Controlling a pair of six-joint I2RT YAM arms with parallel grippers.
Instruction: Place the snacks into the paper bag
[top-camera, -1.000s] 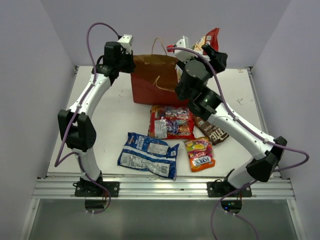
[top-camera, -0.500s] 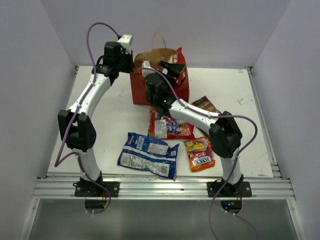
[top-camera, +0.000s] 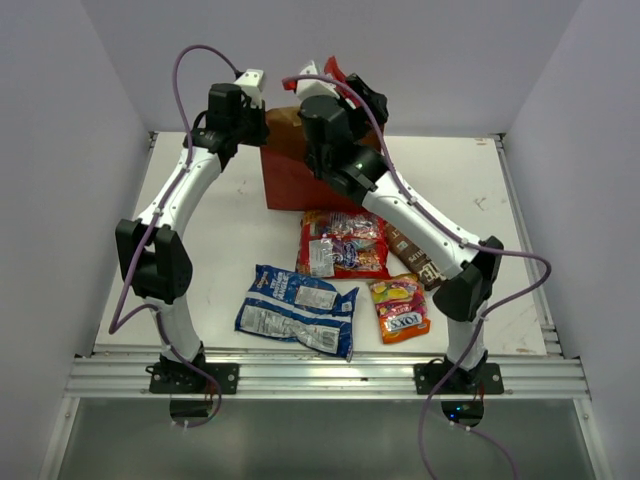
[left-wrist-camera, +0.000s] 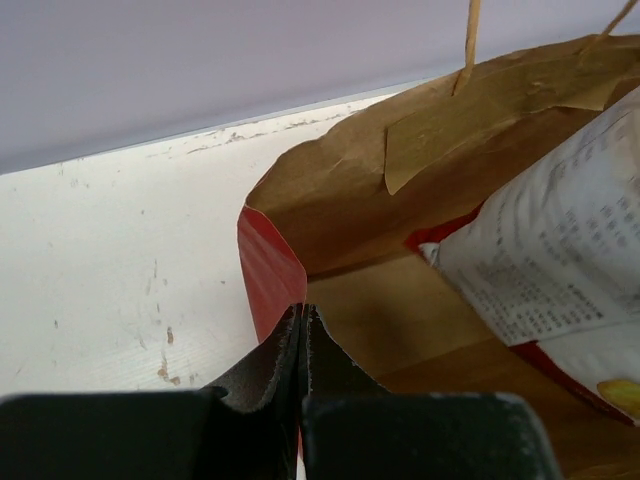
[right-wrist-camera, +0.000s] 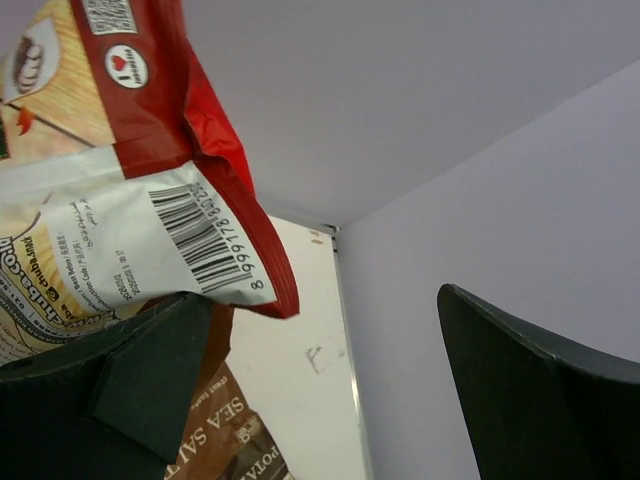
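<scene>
The red paper bag (top-camera: 290, 185) stands at the back of the table, brown inside. My left gripper (top-camera: 247, 108) is shut on its left top edge (left-wrist-camera: 275, 265), pinching the wall. A white-yellow-red snack packet (left-wrist-camera: 560, 240) sits in the bag's mouth, and its red end (top-camera: 331, 68) pokes up. My right gripper (right-wrist-camera: 320, 300) hovers over the bag with its jaws wide open, the packet (right-wrist-camera: 130, 230) lying against its left finger. On the table lie the red candy bag (top-camera: 343, 245), the blue-white packet (top-camera: 297, 310), the orange-yellow-pink bag (top-camera: 400, 308) and the brown chip bag (top-camera: 420, 262).
Grey walls close in the table on three sides. A metal rail (top-camera: 320, 378) with both arm bases runs along the near edge. The right arm stretches over the loose packets toward the bag.
The right arm carried the white-yellow-red packet from the bag's right side over its opening, dipped toward it, and now stands higher over the bag's left half. The left gripper has not moved.
</scene>
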